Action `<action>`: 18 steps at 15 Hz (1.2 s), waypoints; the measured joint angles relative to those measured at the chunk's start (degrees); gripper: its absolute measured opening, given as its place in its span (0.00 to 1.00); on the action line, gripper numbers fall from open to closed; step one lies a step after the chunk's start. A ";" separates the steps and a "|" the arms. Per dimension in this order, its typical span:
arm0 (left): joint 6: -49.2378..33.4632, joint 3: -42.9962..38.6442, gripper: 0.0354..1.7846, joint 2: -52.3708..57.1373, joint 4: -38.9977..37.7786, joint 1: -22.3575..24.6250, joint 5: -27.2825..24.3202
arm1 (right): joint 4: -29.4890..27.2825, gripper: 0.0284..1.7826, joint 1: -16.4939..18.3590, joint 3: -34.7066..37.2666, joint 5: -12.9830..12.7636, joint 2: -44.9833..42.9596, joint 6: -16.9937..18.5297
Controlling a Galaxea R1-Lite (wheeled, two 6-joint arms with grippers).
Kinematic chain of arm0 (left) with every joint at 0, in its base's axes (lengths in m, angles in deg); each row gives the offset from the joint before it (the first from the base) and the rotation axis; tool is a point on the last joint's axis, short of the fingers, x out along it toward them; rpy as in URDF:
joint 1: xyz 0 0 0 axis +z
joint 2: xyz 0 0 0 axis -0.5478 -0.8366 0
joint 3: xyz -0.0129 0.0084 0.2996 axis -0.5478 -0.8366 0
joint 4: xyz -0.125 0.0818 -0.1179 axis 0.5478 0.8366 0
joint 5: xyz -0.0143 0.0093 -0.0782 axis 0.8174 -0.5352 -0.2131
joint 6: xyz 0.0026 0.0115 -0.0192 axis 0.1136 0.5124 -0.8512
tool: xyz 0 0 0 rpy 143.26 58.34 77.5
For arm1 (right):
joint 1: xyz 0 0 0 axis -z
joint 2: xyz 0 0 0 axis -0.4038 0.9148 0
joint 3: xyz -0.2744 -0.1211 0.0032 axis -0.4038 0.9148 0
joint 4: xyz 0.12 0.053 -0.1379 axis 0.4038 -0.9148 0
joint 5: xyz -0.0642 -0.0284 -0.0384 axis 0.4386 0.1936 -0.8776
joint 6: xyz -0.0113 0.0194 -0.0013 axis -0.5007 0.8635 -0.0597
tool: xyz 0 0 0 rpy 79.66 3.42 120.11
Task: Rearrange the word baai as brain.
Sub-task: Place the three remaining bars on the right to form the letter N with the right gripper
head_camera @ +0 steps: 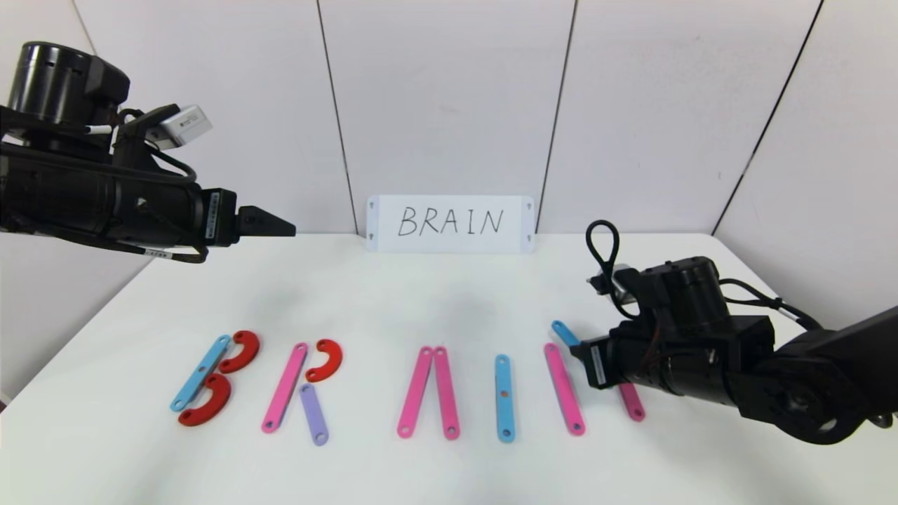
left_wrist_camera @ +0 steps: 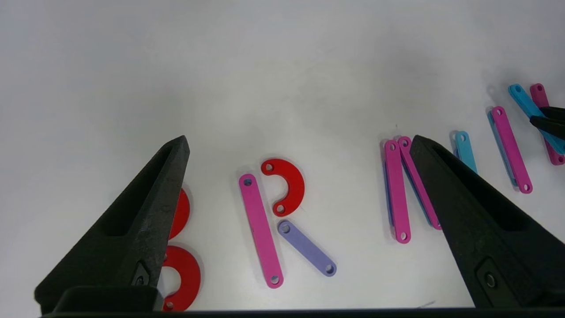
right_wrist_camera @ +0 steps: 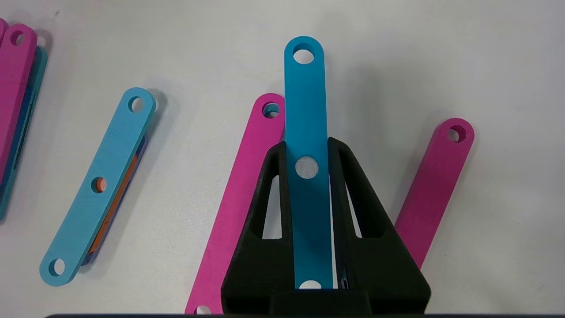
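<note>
**Right gripper pinches the blue diagonal of the last letter**

On the white worktop (head_camera: 435, 308) the row of big flat plastic letters (head_camera: 393, 386) runs from left to right below a white card handwritten BRAIN (head_camera: 450, 223). The row reads a B of a blue strip and two red half-rings, an R of pink strip, red curve and purple strip, two pink strips meeting at the top, and a single blue upright.

At the row's right end, the right gripper (right_wrist_camera: 307, 152) is low over the worktop, its fingers (right_wrist_camera: 271, 194) pinching a blue holed straight strip (right_wrist_camera: 305, 110) between two pink strips (head_camera: 563, 396).

The left gripper (left_wrist_camera: 300, 145) hangs high above the row's left part, fingers (left_wrist_camera: 150, 207) spread wide, holding nothing.
</note>
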 joint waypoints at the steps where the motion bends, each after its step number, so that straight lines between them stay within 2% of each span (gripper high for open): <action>1: 0.00 0.00 0.98 0.00 0.00 0.00 0.01 | 1.33 0.14 0.00 1.02 -0.04 0.00 -0.05; 5: 0.00 -0.02 0.98 0.00 0.00 0.00 0.01 | 3.12 0.14 0.07 4.74 -0.06 -0.05 -0.13; 9: -0.02 -0.09 0.98 -0.11 0.00 -0.22 0.00 | 8.59 0.14 0.35 8.17 -0.06 0.32 -0.72; 18: -0.02 -0.09 0.98 -0.12 0.01 -0.26 0.01 | 8.77 0.14 0.49 9.46 0.49 0.56 -2.01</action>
